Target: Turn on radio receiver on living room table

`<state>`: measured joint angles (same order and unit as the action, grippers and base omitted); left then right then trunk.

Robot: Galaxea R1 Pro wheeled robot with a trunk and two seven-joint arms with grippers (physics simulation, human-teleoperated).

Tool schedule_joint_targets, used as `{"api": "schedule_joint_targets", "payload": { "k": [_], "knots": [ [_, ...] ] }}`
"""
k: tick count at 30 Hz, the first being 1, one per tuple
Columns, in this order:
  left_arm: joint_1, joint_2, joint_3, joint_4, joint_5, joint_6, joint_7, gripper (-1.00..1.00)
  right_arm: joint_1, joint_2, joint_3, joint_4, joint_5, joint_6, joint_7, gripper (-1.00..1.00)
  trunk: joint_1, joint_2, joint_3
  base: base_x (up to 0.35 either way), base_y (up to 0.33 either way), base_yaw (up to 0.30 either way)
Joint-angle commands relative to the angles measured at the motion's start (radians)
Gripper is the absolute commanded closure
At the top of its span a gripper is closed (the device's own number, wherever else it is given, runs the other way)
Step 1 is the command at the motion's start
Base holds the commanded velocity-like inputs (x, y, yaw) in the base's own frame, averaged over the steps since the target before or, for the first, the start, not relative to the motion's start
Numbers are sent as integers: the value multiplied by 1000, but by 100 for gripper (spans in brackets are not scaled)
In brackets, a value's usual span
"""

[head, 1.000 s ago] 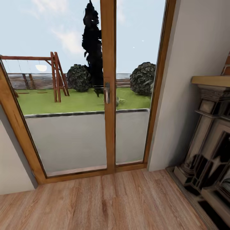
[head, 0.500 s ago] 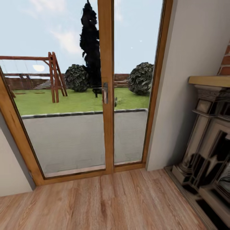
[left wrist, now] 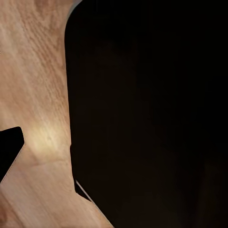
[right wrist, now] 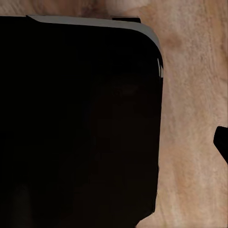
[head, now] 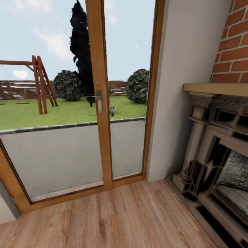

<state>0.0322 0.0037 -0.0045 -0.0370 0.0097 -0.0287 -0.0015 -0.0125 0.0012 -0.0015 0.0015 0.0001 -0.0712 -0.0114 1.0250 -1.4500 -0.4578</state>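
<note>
Panned right past the glass door (head: pixel 98 100), more fireplace (head: pixel 220 144) now; no radio yet, claws' state unclear.

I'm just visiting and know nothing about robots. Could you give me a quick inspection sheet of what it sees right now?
Surface: light wood plank floor.
Job's things: nothing seen; the robot seems to be on its way.
Clutter: nothing seen.
Grippers: jaws cannot be judged; the wrist views look down at a dark body over the floor.
Cables: nothing seen.
Surroundings: glazed wooden door with handle, garden swing frame, bushes, ornate fireplace under brick wall.
</note>
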Motion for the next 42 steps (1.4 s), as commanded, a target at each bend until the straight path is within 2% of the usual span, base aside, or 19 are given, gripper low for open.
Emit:
{"api": "schedule_joint_targets", "payload": {
  "k": [1, 20, 34, 42],
  "knots": [
    [0, 0, 0, 0, 0, 0, 0, -100, 0, 0, 0, 0, 0, -2, 0, -100, 0, 0, 1, 0, 0, -263],
    [0, -1, -2, 0, -1, 0, 0, -100, 0, -2, -1, 0, -2, -24, 1, -100, 0, 0, 11, 0, 0, -266],
    [0, -1, -2, 0, -1, 0, 0, -100, 0, -6, 3, 0, 6, -26, 9, -100, 0, 0, 8, 0, 0, -284],
    [0, -1, -2, 0, -1, 0, 0, -100, 0, -14, 1, 0, -3, -27, 10, -100, 0, 0, 5, 0, 0, -286]
  ]
}}
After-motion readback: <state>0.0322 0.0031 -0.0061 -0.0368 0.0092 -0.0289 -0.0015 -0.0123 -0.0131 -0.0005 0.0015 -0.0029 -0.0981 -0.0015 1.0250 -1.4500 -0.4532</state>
